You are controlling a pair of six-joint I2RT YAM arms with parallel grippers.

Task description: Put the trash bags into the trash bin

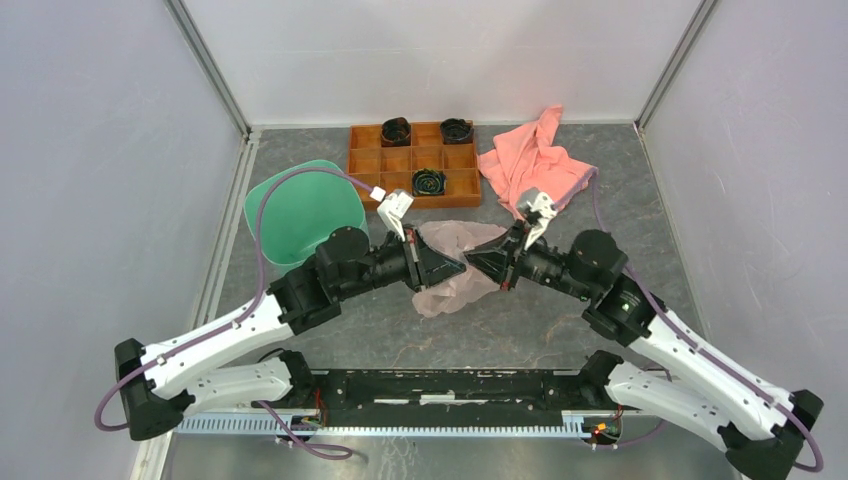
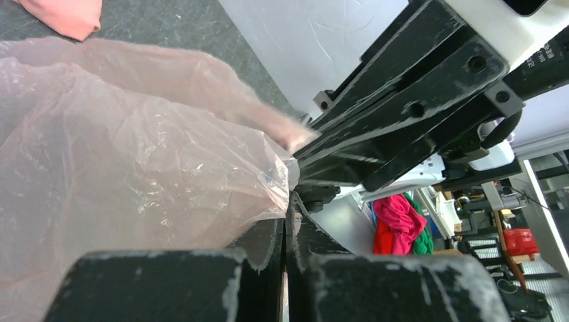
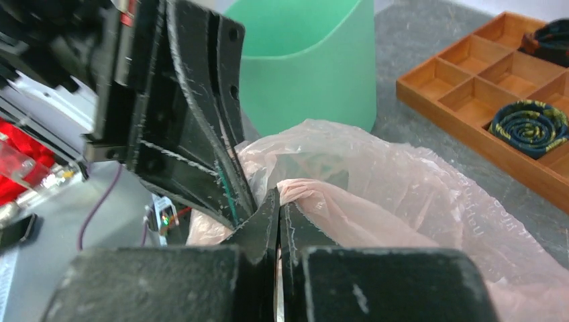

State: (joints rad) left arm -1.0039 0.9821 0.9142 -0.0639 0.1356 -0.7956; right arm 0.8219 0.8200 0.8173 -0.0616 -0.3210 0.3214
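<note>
The pale pink translucent trash bag (image 1: 452, 262) hangs crumpled from my grippers above the table's middle. My left gripper (image 1: 460, 268) and right gripper (image 1: 470, 264) meet tip to tip over it. In the left wrist view the left gripper (image 2: 288, 201) is shut on a fold of the bag (image 2: 121, 154). In the right wrist view the right gripper (image 3: 278, 196) is shut on a pinch of the bag (image 3: 376, 188). The mint-green trash bin (image 1: 302, 210) stands to the left of the bag, open side up; it also shows in the right wrist view (image 3: 308, 60).
An orange compartmented tray (image 1: 414, 160) with dark coiled items stands behind the bag, also in the right wrist view (image 3: 483, 87). A salmon-pink cloth towel (image 1: 532, 160) lies at the back right. White walls enclose the table.
</note>
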